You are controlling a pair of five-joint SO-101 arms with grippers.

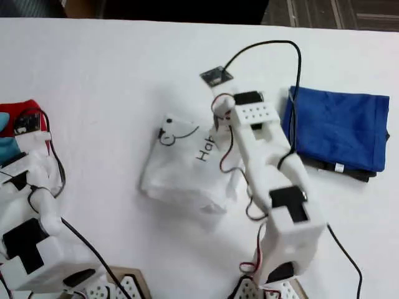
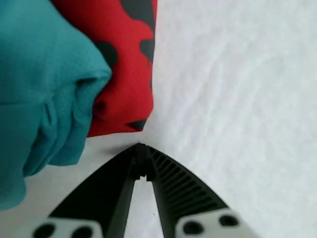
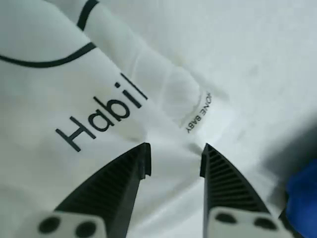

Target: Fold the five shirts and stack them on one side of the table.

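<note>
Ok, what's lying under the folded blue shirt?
A black garment lies under the blue shirt. It shows as a dark strip along the shirt's near edge, with a small white tag. The blue shirt covers the rest, so anything else beneath cannot be seen.

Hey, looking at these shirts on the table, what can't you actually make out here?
- High view: the red shirt and teal shirt are cut off by the left edge, so their folds can't be judged.
- High view: the black shirt lies under the blue shirt; just its edge shows.
- High view: the right arm covers part of the white shirt.
</note>
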